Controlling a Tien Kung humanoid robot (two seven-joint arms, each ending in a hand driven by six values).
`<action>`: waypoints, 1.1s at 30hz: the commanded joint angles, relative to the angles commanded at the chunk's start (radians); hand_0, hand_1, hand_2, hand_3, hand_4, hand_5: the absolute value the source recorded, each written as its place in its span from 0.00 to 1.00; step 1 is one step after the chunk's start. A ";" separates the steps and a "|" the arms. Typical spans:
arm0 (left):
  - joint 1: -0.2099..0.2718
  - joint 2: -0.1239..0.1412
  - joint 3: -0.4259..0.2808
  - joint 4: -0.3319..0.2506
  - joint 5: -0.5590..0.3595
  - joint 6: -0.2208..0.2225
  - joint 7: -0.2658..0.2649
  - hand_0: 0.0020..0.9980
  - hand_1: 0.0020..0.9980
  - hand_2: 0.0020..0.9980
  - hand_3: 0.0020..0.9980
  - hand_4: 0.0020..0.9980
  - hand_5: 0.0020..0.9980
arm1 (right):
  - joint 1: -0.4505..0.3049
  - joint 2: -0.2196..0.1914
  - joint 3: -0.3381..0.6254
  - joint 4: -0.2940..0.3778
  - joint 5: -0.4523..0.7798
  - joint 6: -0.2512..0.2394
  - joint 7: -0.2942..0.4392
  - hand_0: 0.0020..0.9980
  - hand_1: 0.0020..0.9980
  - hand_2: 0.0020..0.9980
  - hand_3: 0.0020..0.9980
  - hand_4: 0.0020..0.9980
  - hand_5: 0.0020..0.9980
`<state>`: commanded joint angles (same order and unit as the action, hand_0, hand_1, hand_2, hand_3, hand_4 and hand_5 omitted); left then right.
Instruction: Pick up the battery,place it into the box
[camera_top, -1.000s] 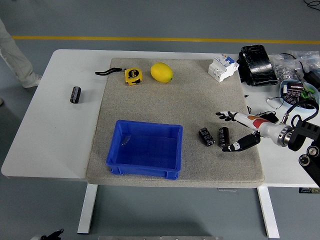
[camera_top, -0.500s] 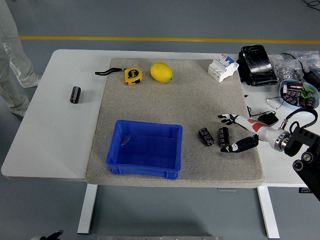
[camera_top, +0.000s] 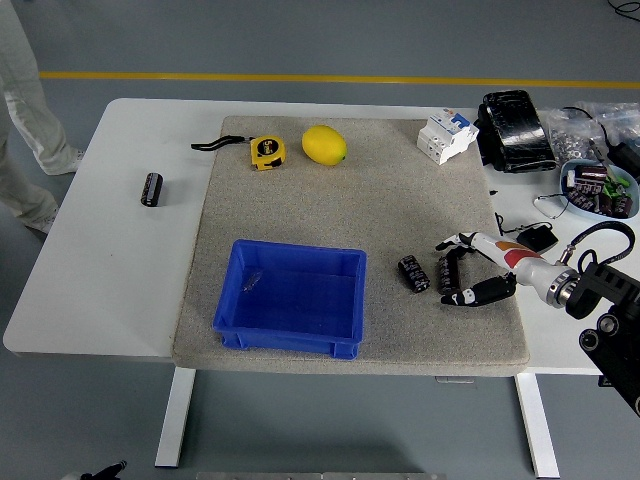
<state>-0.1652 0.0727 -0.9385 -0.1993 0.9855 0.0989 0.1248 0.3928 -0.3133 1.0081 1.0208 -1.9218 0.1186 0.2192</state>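
Head view: the robot's right hand (camera_top: 470, 268) is reaching in low from the right, fingers spread apart, cupping around a black cylindrical battery (camera_top: 449, 274) lying on the grey felt mat (camera_top: 350, 200); whether they are touching it I cannot tell. A second black battery (camera_top: 413, 273) lies just beyond, the blue plastic box (camera_top: 290, 300) farther left.

One high head view looks forward and down over the whole white table (camera_top: 110, 250).

no legible text, print on tape measure (camera_top: 265, 150) and batteries (camera_top: 430, 273) too small to read
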 joint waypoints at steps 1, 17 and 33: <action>-0.001 0.000 0.002 0.000 -0.003 0.000 -0.001 0.75 0.77 0.81 0.63 0.71 0.60 | 0.000 0.001 -0.001 -0.005 -0.001 -0.001 0.001 0.49 0.60 0.64 0.76 1.00 0.28; -0.002 -0.001 0.015 -0.001 -0.024 0.001 -0.001 0.74 0.77 0.80 0.63 0.71 0.60 | -0.003 -0.002 -0.008 -0.021 0.006 -0.120 0.043 0.19 0.34 0.40 0.43 0.79 0.03; -0.002 0.001 0.009 -0.001 -0.019 0.002 0.000 0.74 0.77 0.80 0.63 0.71 0.60 | -0.001 -0.011 0.009 0.026 0.032 -0.140 0.045 0.16 0.31 0.37 0.39 0.74 0.03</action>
<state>-0.1669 0.0733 -0.9299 -0.2005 0.9668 0.1008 0.1252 0.3921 -0.3248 1.0175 1.0471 -1.8901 -0.0215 0.2644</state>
